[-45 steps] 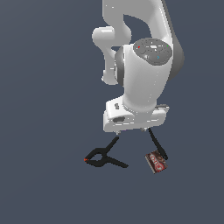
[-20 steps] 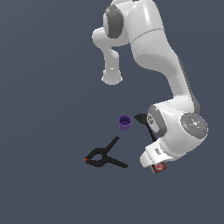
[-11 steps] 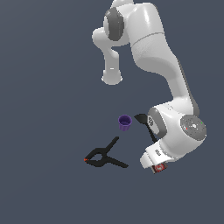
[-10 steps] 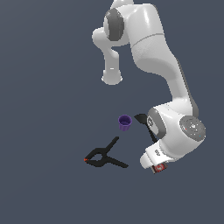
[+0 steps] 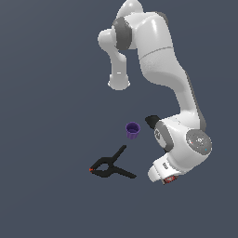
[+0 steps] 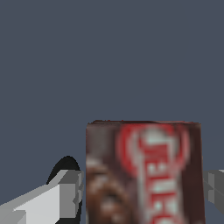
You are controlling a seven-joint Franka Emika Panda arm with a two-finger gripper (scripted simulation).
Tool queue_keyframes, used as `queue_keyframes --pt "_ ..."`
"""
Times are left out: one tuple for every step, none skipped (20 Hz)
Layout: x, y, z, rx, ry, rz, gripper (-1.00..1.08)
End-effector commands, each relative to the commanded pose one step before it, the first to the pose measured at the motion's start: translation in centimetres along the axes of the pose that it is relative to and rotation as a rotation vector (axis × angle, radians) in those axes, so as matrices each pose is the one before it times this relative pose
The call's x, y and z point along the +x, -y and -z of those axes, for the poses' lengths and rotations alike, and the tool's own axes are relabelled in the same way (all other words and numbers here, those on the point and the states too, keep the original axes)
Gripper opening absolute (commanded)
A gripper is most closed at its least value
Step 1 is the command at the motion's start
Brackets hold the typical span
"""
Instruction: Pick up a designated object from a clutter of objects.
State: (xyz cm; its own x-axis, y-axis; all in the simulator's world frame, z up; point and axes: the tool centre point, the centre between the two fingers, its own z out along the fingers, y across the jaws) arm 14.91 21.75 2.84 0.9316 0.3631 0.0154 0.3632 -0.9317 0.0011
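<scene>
The gripper (image 6: pixel 142 192) hangs low over the box (image 6: pixel 144 173), jaws apart, one finger (image 6: pixel 48 201) just beside each long side.

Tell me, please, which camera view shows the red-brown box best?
The wrist view: the red-brown box fills the lower middle of the frame, white lettering visible, between the jaws. In the exterior view only a small red sliver shows beneath the arm's hand.

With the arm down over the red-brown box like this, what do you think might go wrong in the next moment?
In the wrist view the red-brown box sits between the fingers, but the jaws look barely wider than it, so a finger could land on its edge and push it instead of gripping. In the exterior view the gripper hides nearly the whole box, so a slip would be hard to spot there.
</scene>
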Motion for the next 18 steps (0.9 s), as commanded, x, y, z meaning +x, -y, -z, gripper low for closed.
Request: queue_keyframes --pt "-0.486 0.03 -1.304 0.00094 0.01568 -0.00074 1.0" --pt "0.014 0.0 0.028 0.0 0.0 0.0 1.0" --pt "0.0 0.0 0.0 0.0 0.0 0.0 -1.0" --pt "0.0 0.0 0.0 0.0 0.0 0.0 -1.0" --pt "0.0 0.0 0.0 0.0 0.0 0.0 -1.0" --pt "0.0 0.0 0.0 0.0 0.0 0.0 -1.0" --pt "0.0 0.0 0.0 0.0 0.0 0.0 -1.0" --pt "0.0 0.0 0.0 0.0 0.0 0.0 -1.0" --pt "0.0 0.0 0.0 0.0 0.0 0.0 -1.0" --pt "0.0 0.0 0.0 0.0 0.0 0.0 -1.0" --pt "0.0 0.0 0.0 0.0 0.0 0.0 -1.0" --pt "0.0 0.0 0.0 0.0 0.0 0.0 -1.0" --pt "0.681 0.18 1.257 0.00038 -0.01977 0.00215 -1.0" --pt "-0.009 -0.005 0.015 0.0 0.0 0.0 -1.0" --pt "-0.026 -0.015 0.046 0.0 0.0 0.0 -1.0" --pt "-0.043 -0.025 0.077 0.0 0.0 0.0 -1.0" --pt "-0.06 -0.035 0.108 0.0 0.0 0.0 -1.0" --pt "-0.078 -0.046 0.139 0.0 0.0 0.0 -1.0"
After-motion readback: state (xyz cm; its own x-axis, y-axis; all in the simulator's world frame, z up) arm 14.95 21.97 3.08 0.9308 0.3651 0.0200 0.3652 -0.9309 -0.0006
